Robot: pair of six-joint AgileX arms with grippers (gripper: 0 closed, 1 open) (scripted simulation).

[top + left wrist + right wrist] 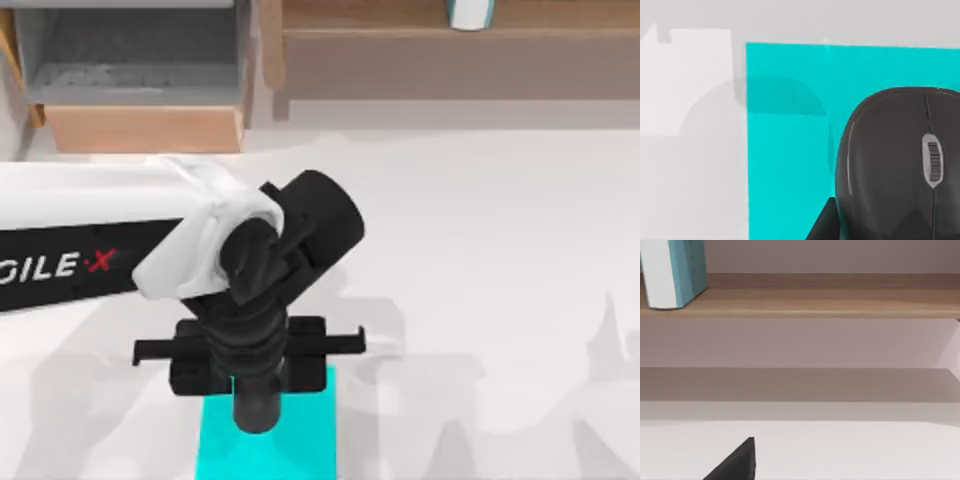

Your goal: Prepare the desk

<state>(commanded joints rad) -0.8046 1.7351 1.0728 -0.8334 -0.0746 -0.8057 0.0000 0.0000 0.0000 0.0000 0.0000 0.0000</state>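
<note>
The left gripper (pixel 256 385) hangs over the pad (pixel 790 150), grip unclear; set the mouse (pixel 900 160) squarely.

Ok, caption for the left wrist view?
Black mouse resting on cyan pad atop the white desk, left gripper above.

Bright, even light, no glare.
Soft grey shadows on the desk (pixel 500 250) w/ slightly blurred edges; cyan pad (pixel 790 150) part. shaded.
</note>
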